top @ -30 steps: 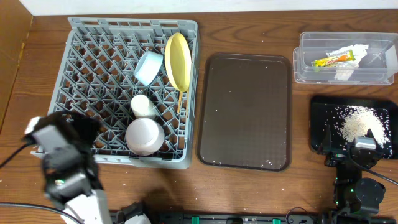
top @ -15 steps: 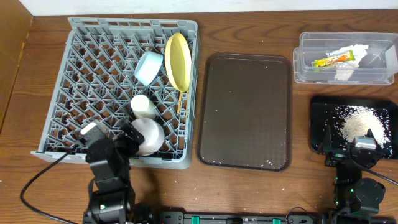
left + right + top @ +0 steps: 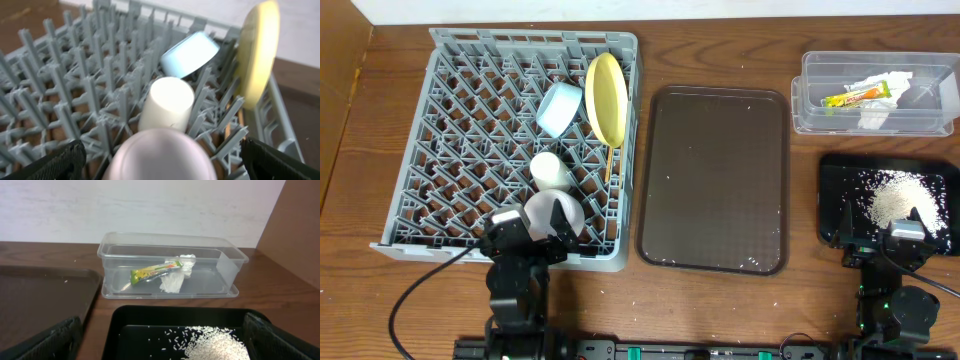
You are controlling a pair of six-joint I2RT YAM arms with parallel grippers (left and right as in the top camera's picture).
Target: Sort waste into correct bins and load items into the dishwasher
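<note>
Reached left arm to bowl in rack [image 3: 470,120]; held left end effector [image 3: 532,238] and right end effector [image 3: 892,240] spread, empty.

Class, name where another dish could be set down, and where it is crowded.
Free: the dish rack's left half, and the brown tray beside it. Crowded: the rack's right side, around plate, saucer, cup, bowl.

- The left arm [image 3: 515,290] is showing a black casing with a pale grey block near its wrist.
- A thin black cable [image 3: 423,284] is curving away from it.
- The right arm [image 3: 898,300] is showing a black housing, a silver-grey cap and tiny green marks.
- The left end effector [image 3: 161,164] and the right end effector [image 3: 160,342] are showing black, finely textured fingers [image 3: 282,342].
</note>
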